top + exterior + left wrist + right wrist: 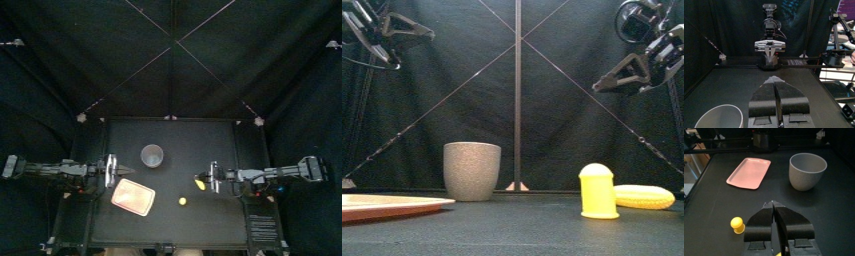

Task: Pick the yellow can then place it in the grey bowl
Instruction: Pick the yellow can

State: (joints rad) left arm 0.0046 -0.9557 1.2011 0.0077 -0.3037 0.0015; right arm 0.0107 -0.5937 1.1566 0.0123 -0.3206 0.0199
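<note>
Front view is showing the pink tray (382, 205) lying nearest, at the front left of the table (214, 138). The yellow can (597, 190) is standing upright to the right of the tray, well apart from it. A rounded yellow toy (644, 196) is lying near the can, behind it and farther right.

The right gripper (773, 204) is hanging above the table, farther back than the can, with its two jaws pressed together and pinching nothing. The can is sitting on the table below that gripper and toward the front edge, clear of the jaws, and nothing is touching it.

The left gripper (775, 80) is hovering across from the right one on the left side, near the tray's back corner. Its jaws are likewise pressed together and empty.

Farthest back, the grey cup (152, 154) is standing upright with its mouth open to the top, near the table's middle. It is sitting between the two grippers and a little behind them, well apart from the can.
</note>
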